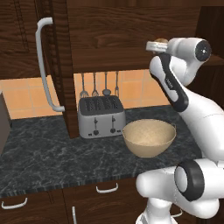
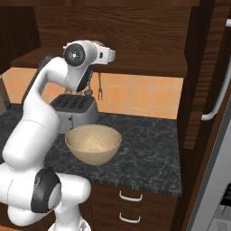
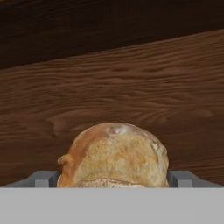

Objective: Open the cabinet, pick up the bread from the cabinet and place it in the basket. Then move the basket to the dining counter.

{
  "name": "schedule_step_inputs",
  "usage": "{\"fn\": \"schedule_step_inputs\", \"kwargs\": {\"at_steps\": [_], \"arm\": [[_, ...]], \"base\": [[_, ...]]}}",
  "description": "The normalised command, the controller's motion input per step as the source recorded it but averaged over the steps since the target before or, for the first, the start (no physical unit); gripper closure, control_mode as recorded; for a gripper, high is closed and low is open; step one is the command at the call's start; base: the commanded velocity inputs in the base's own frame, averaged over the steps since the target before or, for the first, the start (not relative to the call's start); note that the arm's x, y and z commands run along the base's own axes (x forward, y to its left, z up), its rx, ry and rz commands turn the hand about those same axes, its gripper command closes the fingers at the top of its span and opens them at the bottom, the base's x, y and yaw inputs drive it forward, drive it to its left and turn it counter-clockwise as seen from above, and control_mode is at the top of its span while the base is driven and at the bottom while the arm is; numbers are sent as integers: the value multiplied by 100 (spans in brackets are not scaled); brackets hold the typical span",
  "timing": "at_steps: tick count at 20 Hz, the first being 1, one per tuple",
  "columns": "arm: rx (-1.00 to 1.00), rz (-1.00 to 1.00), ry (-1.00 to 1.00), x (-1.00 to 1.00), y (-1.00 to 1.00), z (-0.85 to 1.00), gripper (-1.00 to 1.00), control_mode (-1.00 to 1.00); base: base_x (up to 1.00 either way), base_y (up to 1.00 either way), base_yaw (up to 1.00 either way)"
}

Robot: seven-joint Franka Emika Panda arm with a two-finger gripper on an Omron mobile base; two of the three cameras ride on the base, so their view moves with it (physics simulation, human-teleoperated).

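**Counter and shelf, what's sitting where**

The black marbled countertop (image 1: 39, 153) carries a silver four-slot toaster (image 1: 101, 116) by the tiled wall and the tan basket (image 1: 149, 138) just beside it (toward the front edge). Up by the wooden cabinet shelf, my gripper is holding the bread (image 3: 114, 155).

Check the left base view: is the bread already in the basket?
No. The basket on the black countertop holds nothing, and the bread is held in my gripper up by the cabinet shelf.
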Motion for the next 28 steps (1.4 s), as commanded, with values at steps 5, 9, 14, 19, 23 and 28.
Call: {"fn": "schedule_step_inputs", "kwargs": {"at_steps": [5, 9, 14, 19, 23, 28], "arm": [[0, 17, 13, -100, 0, 27, 100, -100], [-1, 9, 22, -100, 0, -22, 100, -100], [-4, 3, 24, -100, 11, -47, 100, -100], [-7, 1, 31, -65, 37, -98, 100, -100], [-6, 8, 48, 44, 2, -100, 100, -100], [-12, 10, 49, 72, -4, -100, 100, -100]], "base": [[0, 0, 0], [0, 0, 0], [0, 0, 0], [0, 0, 0], [0, 0, 0], [0, 0, 0]]}}
